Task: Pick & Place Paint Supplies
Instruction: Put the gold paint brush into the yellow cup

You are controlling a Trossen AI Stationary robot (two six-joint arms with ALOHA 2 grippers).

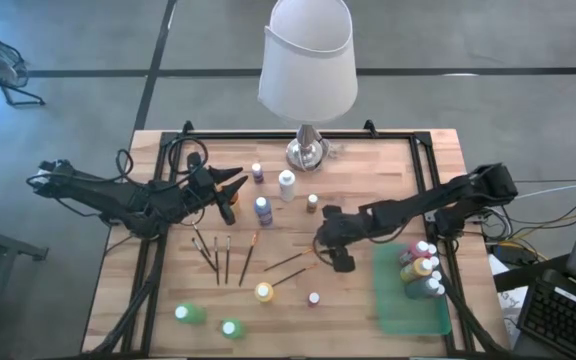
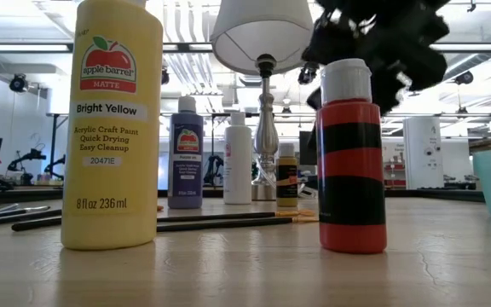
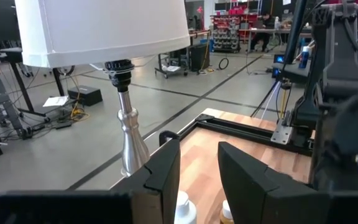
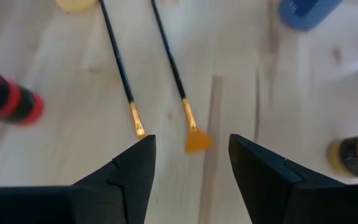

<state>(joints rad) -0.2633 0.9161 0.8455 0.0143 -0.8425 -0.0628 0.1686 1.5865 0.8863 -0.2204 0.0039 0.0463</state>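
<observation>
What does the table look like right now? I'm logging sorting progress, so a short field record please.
tray: green tray on the right side, holding several paint bottles
loose bottles: yellow bottle, red-and-black bottle, blue bottle, others
brushes: paintbrushes lying mid-table
right pincer: open, above two brush tips
left pincer: empty, fingers apart, facing the lamp
</observation>
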